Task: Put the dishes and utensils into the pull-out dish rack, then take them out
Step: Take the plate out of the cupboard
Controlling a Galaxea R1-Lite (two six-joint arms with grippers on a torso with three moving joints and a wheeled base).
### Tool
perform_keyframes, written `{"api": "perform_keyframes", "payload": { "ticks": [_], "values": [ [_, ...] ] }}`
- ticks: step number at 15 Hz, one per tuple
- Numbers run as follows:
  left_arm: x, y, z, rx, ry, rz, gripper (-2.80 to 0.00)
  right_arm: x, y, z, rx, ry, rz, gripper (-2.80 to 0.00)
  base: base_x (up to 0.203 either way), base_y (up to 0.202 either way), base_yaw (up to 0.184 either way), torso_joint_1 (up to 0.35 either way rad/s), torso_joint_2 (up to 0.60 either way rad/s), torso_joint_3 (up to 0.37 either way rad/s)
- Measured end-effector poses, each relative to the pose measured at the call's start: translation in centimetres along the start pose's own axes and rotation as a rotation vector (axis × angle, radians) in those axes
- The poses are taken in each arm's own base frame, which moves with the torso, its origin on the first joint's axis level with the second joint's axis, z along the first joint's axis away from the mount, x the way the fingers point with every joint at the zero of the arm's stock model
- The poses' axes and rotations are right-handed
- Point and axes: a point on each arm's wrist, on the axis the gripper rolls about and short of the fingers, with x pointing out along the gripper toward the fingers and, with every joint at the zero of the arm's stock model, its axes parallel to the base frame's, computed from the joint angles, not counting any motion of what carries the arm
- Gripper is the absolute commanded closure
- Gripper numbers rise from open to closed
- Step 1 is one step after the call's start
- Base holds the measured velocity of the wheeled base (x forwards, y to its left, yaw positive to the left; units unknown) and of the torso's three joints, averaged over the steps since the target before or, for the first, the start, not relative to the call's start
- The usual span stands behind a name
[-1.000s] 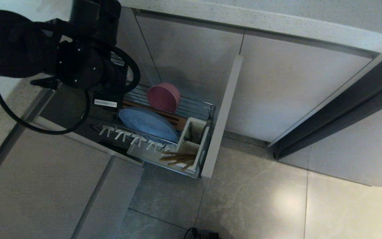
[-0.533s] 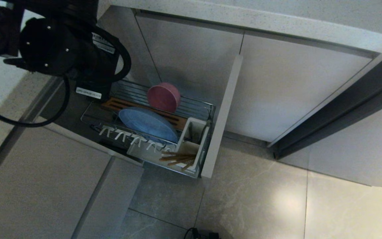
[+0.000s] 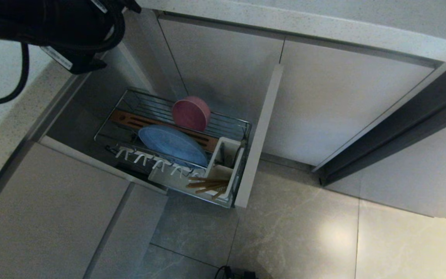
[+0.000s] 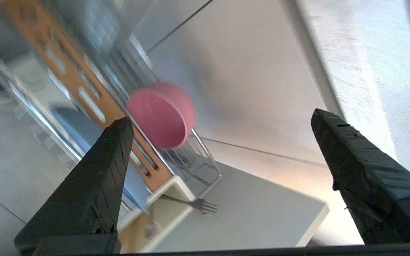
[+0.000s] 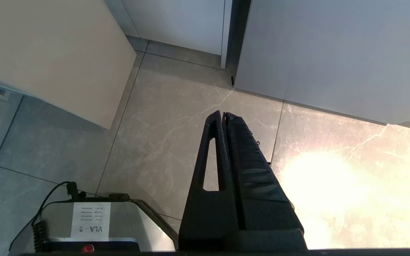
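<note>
- The chopsticks (image 3: 206, 185) are seen nearest, a small bundle — the count cannot be told — lying in the front compartment of the white caddy (image 3: 227, 162), long axis roughly level, tips toward the pegs.
- One blue plate (image 3: 172, 144) is stood on edge in the dish rack (image 3: 130, 101), leaned against the wooden strip (image 3: 130, 119).
- One pink bowl (image 3: 191, 113) is set on its side behind, its mouth turned away from the front panel (image 3: 259, 135).
- The left gripper (image 4: 222, 124) is held above the rack — fingers spread wide, empty.
- The right gripper (image 5: 224, 115) is parked over the floor, fingers pressed together.
</note>
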Motion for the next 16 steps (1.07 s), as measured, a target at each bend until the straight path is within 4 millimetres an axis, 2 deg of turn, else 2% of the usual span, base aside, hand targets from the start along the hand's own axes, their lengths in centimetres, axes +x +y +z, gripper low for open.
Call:
{"api": "perform_keyframes", "payload": {
  "ticks": [4,8,13,16],
  "values": [
    [-3.4,0.4,2.7,0.127,-0.035,-0.074,0.00,0.0,0.0,0.0,0.000,0.000,0.000,0.00,0.000,0.000,0.000,0.000,0.00,0.000],
    [-8.1,1.8,6.2,0.210,-0.073,-0.195,0.00,0.0,0.0,0.0,0.000,0.000,0.000,0.00,0.000,0.000,0.000,0.000,0.00,0.000],
    [-14.4,6.1,10.3,0.377,-0.144,-0.249,0.00,0.0,0.0,0.0,0.000,0.000,0.001,0.00,0.000,0.000,0.000,0.000,0.00,0.000],
    [-19.6,8.9,10.2,0.457,-0.135,-0.284,0.00,0.0,0.0,0.0,0.000,0.000,0.000,0.00,0.000,0.000,0.000,0.000,0.00,0.000]
  ]
}}
